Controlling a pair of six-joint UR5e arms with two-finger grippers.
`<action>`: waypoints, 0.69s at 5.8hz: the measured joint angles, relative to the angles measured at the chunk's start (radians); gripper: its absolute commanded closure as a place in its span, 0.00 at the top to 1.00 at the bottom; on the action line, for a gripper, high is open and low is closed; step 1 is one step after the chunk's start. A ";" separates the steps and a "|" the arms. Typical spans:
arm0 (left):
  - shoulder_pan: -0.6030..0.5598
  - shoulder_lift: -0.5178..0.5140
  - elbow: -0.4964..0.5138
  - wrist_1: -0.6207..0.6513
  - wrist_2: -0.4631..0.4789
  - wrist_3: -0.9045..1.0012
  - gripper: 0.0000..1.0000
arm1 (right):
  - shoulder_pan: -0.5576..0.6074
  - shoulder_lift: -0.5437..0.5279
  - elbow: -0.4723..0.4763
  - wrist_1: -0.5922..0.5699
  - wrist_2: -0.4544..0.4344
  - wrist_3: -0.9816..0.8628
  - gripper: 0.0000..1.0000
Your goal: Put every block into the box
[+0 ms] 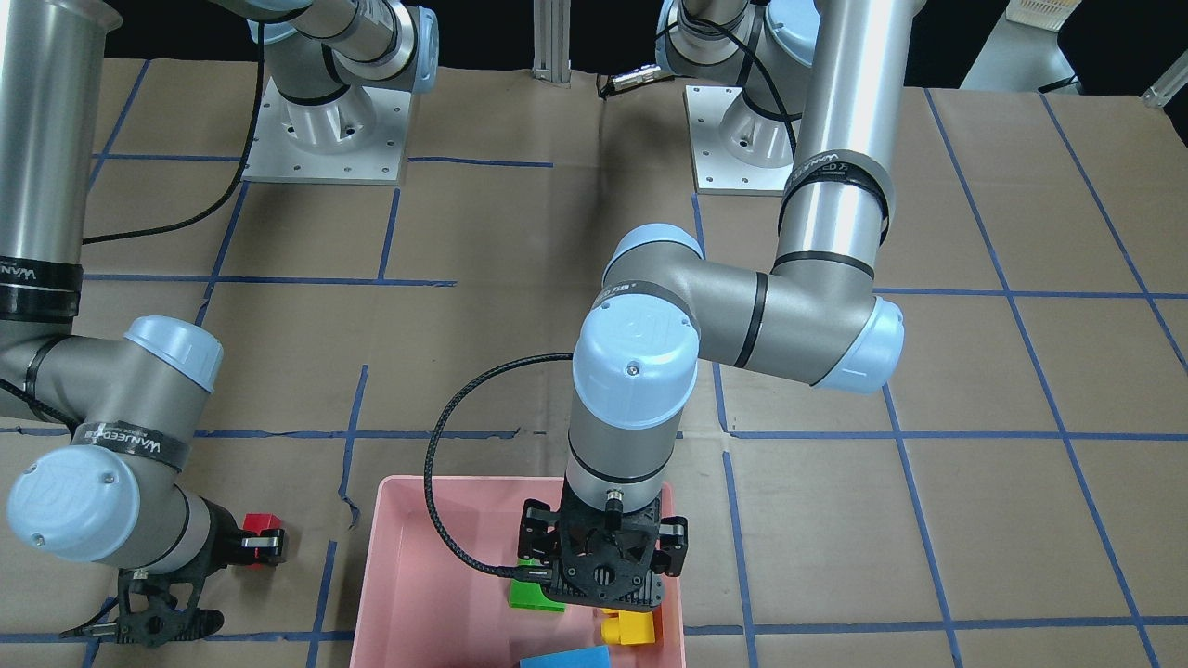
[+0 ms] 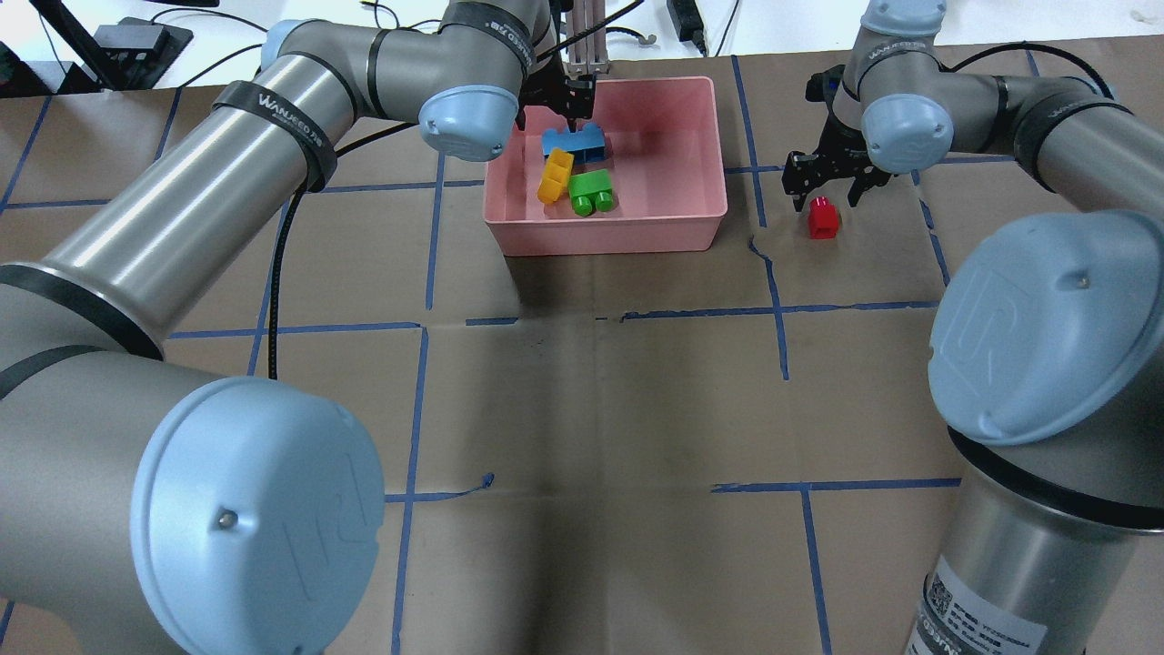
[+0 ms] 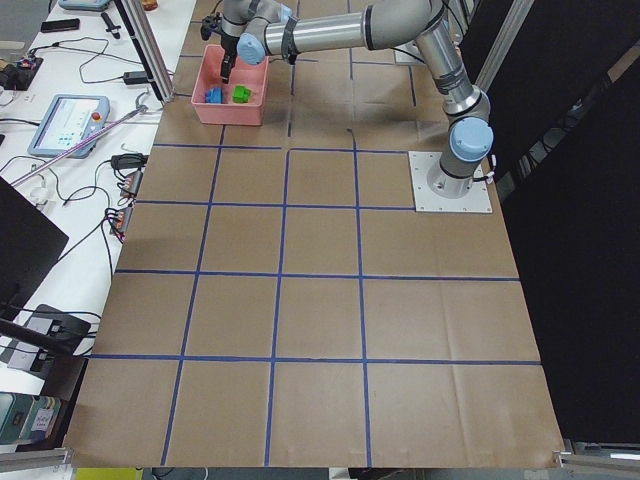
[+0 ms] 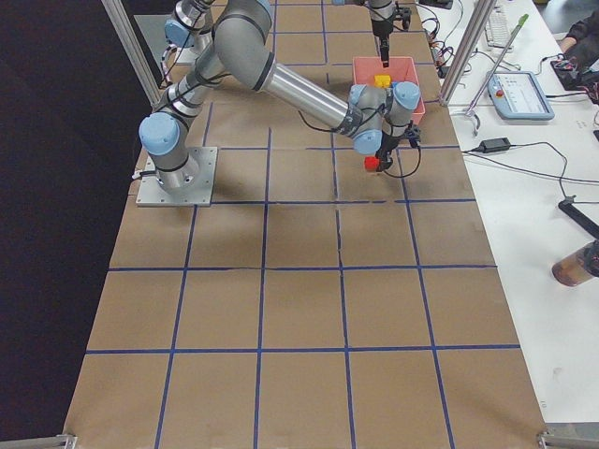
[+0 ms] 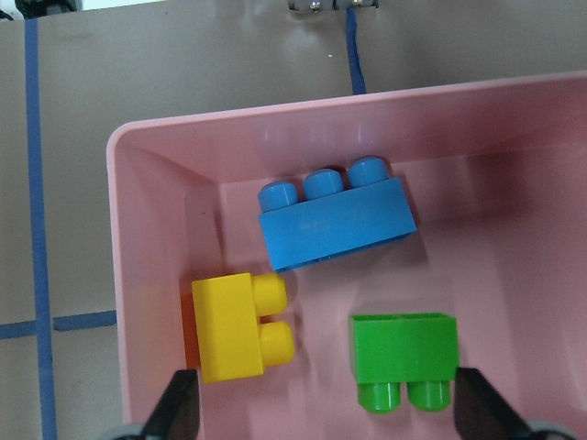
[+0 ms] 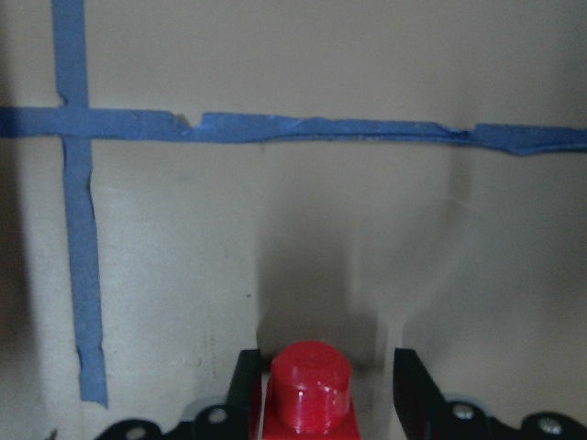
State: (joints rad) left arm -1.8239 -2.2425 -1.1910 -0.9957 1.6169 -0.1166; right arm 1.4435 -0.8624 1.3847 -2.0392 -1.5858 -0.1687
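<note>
The pink box point(image 2: 637, 232) stands at the far middle of the table. In it lie the light-blue three-stud brick point(image 5: 335, 225), the yellow two-stud brick point(image 5: 229, 325) and the green two-stud brick point(image 5: 404, 348), apart from each other. My left gripper point(image 2: 571, 95) hangs open and empty above the box's far left part, its fingertips point(image 5: 183, 408) spread wide. The red one-stud brick point(image 2: 824, 219) stands on the table right of the box. My right gripper point(image 2: 826, 186) is open and low at the brick. In the right wrist view the brick point(image 6: 310, 390) is between the fingers point(image 6: 410, 385), with a gap on one side.
The table is brown paper with a blue tape grid point(image 2: 773, 309). An aluminium post point(image 2: 587, 45) stands just behind the box. The left arm's black cable point(image 1: 445, 520) loops over the box's rim. Two arm base plates point(image 1: 325, 139) sit on the robot's side.
</note>
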 measured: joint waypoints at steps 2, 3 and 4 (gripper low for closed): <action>0.014 0.078 -0.010 -0.139 0.004 0.018 1.00 | 0.000 -0.004 -0.002 0.009 0.000 0.000 0.09; 0.035 0.141 -0.014 -0.239 0.003 0.037 1.00 | 0.000 -0.010 -0.008 0.012 0.000 0.000 0.09; 0.050 0.215 -0.016 -0.366 0.003 0.048 1.00 | 0.000 -0.024 -0.017 0.014 0.000 0.000 0.09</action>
State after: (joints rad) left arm -1.7743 -2.0273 -1.2074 -1.3620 1.6195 -0.0687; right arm 1.4435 -0.8868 1.3673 -2.0253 -1.5853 -0.1688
